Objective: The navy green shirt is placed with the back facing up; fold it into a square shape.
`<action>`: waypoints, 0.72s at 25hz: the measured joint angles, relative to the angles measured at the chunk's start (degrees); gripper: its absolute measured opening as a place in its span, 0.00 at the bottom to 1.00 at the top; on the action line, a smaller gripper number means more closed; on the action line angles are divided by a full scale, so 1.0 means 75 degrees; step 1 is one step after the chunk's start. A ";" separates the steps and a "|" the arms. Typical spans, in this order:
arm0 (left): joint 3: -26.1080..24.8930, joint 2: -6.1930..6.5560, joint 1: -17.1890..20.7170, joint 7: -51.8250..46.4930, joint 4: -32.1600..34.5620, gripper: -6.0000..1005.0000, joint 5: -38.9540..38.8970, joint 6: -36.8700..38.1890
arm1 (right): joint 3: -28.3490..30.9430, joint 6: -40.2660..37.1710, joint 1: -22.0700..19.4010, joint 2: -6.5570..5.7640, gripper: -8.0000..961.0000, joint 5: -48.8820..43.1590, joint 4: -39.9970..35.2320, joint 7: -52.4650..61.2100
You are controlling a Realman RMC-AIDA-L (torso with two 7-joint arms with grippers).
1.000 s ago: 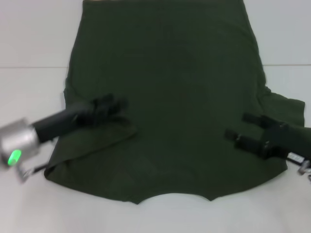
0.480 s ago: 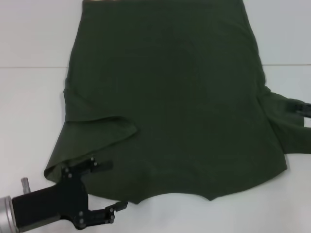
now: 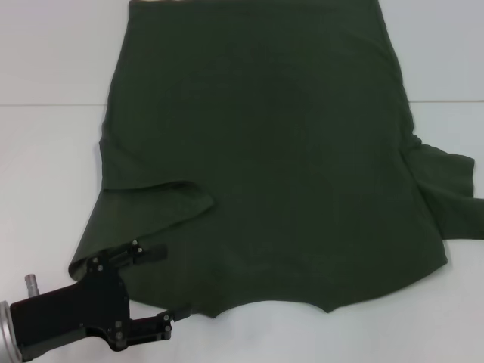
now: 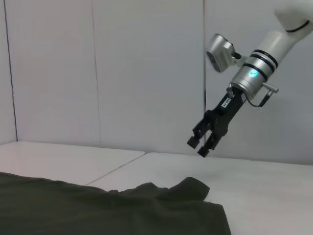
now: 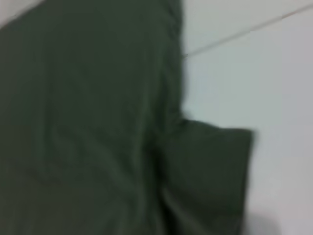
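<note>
The navy green shirt [image 3: 265,166] lies flat on the white table, collar notch at the near edge. Its left sleeve [image 3: 162,204] is folded in over the body, while its right sleeve [image 3: 448,189] still sticks out sideways. My left gripper [image 3: 162,285] is open at the shirt's near-left corner, one finger over the fabric and the other at the near edge, holding nothing. My right gripper [image 4: 201,143] hangs in the air above the table beyond the right sleeve [image 4: 190,188], open and empty. The right wrist view shows the shirt's side and that sleeve [image 5: 210,166].
White table [image 3: 45,174] surrounds the shirt, with a seam line [image 3: 53,104] running across it. Pale wall panels [image 4: 122,73] stand behind the table.
My left gripper let go of the folded-in left sleeve and drew back to the near-left corner. My right gripper left the right sleeve and went out of the head view.
</note>
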 joint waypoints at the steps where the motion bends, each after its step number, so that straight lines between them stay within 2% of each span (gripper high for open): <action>1: -0.0006 -0.0001 0.0000 -0.0043 -0.0005 0.87 0.0000 0.0003 | -0.0014 0.0045 0.0082 0.0013 0.93 -0.0261 -0.0017 0.0074; 5: -0.0026 -0.0001 0.0003 -0.0105 -0.0017 0.87 -0.0002 0.0007 | -0.0159 0.0414 0.0291 0.0053 0.92 -0.0714 0.0321 0.0102; 12: -0.0034 0.0000 0.0031 -0.0262 0.0021 0.87 0.0063 -0.0005 | -0.0594 0.1405 0.0572 -0.0072 0.91 -0.0694 0.1797 0.0018; 18: -0.0114 0.0010 0.0021 -0.0382 0.0058 0.87 0.0213 0.0009 | -0.0698 0.1677 0.0748 -0.0043 0.90 -0.0683 0.2066 -0.0081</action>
